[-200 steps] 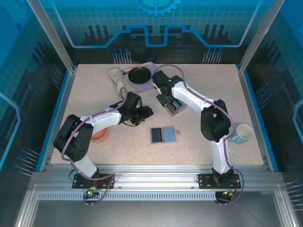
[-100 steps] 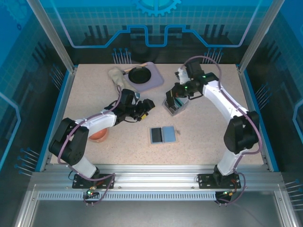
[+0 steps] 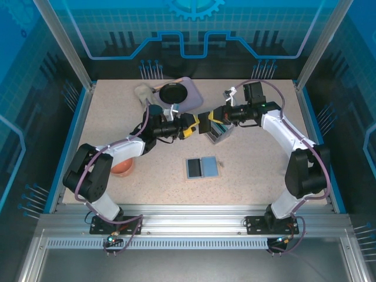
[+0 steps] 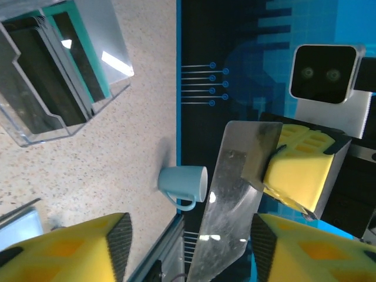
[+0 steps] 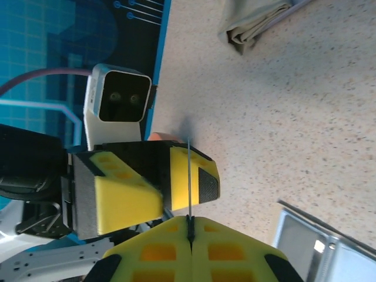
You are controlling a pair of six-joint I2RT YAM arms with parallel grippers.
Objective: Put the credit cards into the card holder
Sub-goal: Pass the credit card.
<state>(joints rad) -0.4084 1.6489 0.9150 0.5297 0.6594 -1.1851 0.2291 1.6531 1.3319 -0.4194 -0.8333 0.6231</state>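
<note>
My right gripper (image 3: 205,123) (image 5: 190,220) is shut on one credit card (image 5: 189,170), which shows edge-on as a thin line in the right wrist view. In the left wrist view the same card (image 4: 232,194) is a shiny grey face. It hangs between the yellow fingers (image 4: 70,252) of my open left gripper (image 3: 192,126) (image 4: 189,238), nearer the right pad, with a gap on both sides. The two grippers meet tip to tip above the table. More credit cards stand in a clear tray (image 3: 217,133) (image 4: 53,76). The card holder (image 3: 202,167) lies open and flat nearer the front.
At the back left a black bowl (image 3: 174,93) sits on a lilac plate beside a folded cloth (image 3: 143,94) (image 5: 252,23). An orange bowl (image 3: 124,167) lies by the left arm. A pale blue mug (image 3: 301,166) (image 4: 183,185) stands at the right edge.
My right gripper lifted from the card tray and turned to point left with a card. My left gripper moved right and up to meet it, so its jaws now straddle the card.
</note>
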